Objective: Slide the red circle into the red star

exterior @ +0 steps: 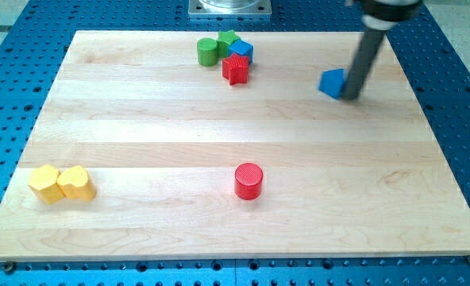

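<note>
The red circle [248,181] stands alone on the wooden board, low in the middle of the view. The red star [235,69] lies near the view's top, in a tight cluster with other blocks. My tip [352,96] is at the view's upper right, touching the right side of a blue block [332,83]. The tip is far from the red circle, up and to its right, and well to the right of the red star.
A green cylinder [207,52], a green block [228,39] and a blue block [240,51] crowd the red star's upper side. Two yellow blocks [44,183] [76,183] sit side by side at the view's lower left. Blue perforated table surrounds the board [140,119].
</note>
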You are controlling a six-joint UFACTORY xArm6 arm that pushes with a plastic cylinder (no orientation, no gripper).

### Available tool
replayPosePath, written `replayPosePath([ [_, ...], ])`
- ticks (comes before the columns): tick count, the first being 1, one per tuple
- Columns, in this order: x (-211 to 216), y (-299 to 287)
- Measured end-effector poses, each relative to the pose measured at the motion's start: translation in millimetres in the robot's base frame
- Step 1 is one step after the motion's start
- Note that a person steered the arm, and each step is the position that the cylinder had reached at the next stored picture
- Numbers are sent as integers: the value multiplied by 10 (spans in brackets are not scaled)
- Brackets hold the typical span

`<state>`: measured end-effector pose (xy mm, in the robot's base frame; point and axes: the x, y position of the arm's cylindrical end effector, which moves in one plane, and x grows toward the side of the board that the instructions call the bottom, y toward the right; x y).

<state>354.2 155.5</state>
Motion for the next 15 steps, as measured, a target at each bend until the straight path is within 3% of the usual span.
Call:
replayPosePath([
  [1,-385,-508],
  [2,-233,-1061],
  [3,-336,-1068],
  [4,430,-547],
  [5,1577,-198],
  [6,2018,-1328],
  [7,1687,-1646],
  [9,2160,-1931],
  [10,1738,-2303],
  [11,969,-1896],
  [12,987,-1988],
  [13,697,-1991],
  [14,98,-1613],
  [15,173,-1596],
])
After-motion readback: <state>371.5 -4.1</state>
